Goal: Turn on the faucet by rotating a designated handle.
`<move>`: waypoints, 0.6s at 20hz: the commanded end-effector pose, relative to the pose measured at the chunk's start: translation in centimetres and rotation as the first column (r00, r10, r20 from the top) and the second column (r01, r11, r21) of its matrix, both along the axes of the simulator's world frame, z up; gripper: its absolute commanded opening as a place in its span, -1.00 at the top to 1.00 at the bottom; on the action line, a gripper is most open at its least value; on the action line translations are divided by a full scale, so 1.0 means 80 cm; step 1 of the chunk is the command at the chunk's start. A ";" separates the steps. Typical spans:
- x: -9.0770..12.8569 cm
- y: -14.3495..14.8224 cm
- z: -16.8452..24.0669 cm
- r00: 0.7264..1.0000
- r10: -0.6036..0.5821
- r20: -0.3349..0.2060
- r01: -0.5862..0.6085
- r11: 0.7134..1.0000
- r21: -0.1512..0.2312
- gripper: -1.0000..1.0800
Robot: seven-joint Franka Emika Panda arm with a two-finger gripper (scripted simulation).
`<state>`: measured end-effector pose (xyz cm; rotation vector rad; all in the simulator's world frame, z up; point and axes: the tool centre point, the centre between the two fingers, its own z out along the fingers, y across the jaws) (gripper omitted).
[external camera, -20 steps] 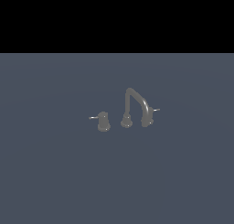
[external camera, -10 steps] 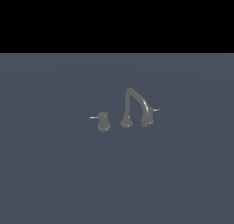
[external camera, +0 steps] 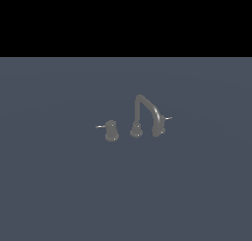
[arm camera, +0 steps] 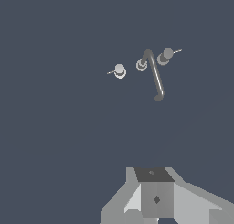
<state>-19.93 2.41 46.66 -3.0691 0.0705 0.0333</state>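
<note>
Faucet unmarked, handle behind spout tip.

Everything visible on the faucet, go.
The faucet is a small dull-grey, metal-looking tap set standing upright on the flat blue-grey surface. A tall arched gooseneck spout rises from a round base. The spout's tip overlaps the handle, a knob with a thin pale lever pointing to the exterior view's right. A twin knob stands apart, its lever pointing to the exterior view's left. Nothing touches it; the gripper shows only in the wrist view, well short of it.
</note>
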 end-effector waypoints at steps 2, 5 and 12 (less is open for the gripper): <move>0.029 -0.003 -0.012 0.998 -0.060 -0.008 0.061 0.998 0.025 1.00; 0.059 -0.008 -0.027 0.992 -0.125 -0.019 0.126 0.991 0.046 1.00; 0.128 -0.023 -0.071 0.957 -0.287 -0.050 0.290 0.954 0.081 1.00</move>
